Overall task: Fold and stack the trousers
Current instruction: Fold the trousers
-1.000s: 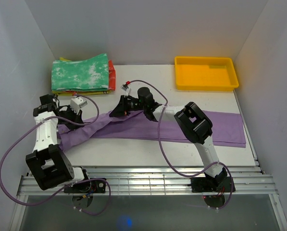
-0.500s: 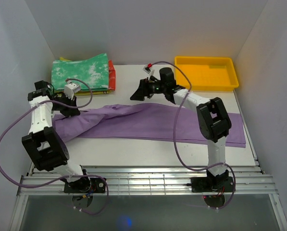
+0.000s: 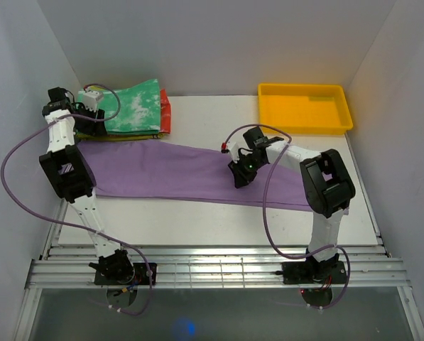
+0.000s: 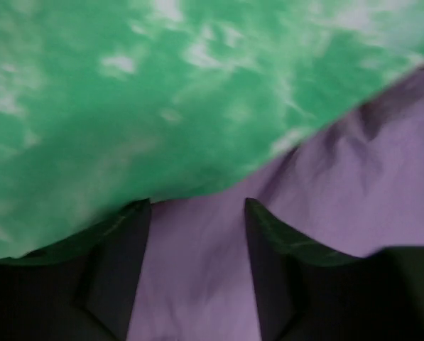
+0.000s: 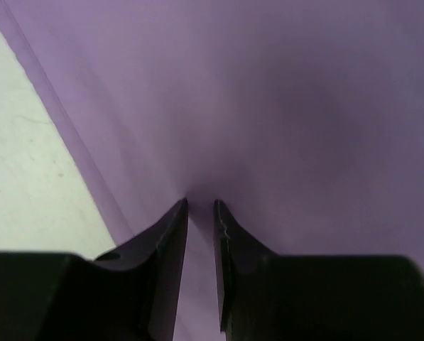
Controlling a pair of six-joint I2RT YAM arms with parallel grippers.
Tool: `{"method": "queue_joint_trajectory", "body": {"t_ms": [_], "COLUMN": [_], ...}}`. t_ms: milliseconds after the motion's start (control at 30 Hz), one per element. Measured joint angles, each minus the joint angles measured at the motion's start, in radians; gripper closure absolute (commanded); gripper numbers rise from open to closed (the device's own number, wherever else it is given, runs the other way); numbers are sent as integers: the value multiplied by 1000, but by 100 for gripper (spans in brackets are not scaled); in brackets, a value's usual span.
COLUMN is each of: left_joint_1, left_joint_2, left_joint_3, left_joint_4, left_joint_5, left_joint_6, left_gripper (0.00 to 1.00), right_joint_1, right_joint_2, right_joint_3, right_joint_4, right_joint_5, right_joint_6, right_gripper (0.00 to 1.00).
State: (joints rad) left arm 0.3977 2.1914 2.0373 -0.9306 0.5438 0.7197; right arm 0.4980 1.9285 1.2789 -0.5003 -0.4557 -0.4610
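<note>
While the trousers [image 3: 162,174] lie flat, running rightward from the near edge of the green garment [image 3: 130,106], the left claw [image 4: 195,213] hangs half open and empty at that edge; the right claw [image 5: 200,206], well right of it, is nearly closed, empty, its tips just at the cloth.

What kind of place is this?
Probably a robot test booth, not a home. Plain white walls box in a small table, a left arm and a right arm are bolted at its near edge, and trousers lie spread out beside folded clothes and a tray.
</note>
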Motion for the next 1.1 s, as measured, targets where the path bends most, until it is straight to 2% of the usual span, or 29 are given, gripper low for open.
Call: {"method": "queue_joint_trajectory", "body": {"t_ms": [67, 167, 300, 533, 733, 933, 1067, 1100], "left_joint_1": [1, 5, 12, 53, 83, 87, 87, 87], "left_joint_2": [70, 59, -99, -476, -496, -519, -659, -693], "left_joint_3": [85, 78, -104, -522, -804, -1031, -1165, -1193], "left_joint_4": [29, 47, 102, 139, 204, 240, 222, 203], "left_joint_5": [-48, -84, -103, -98, -147, -188, -190, -190], "left_joint_6": [-47, -84, -98, -116, -156, -182, -194, -196], "left_gripper": [15, 14, 14, 22, 31, 44, 46, 45], "right_joint_1": [-14, -27, -27, -45, -62, -135, -183, -197], "right_joint_2": [5, 4, 4, 4, -43, -118, -133, -136], "right_joint_3": [2, 8, 17, 27, -43, -139, -150, -150], "right_joint_4": [-10, -34, -47, -80, -54, -48, -63, -70], "right_joint_5": [42, 69, 89, 127, 149, 169, 189, 196], "right_joint_6": [-31, -48, -43, -34, -80, -156, -180, -183], "right_gripper": [73, 73, 71, 69, 69, 67, 60, 54]}}
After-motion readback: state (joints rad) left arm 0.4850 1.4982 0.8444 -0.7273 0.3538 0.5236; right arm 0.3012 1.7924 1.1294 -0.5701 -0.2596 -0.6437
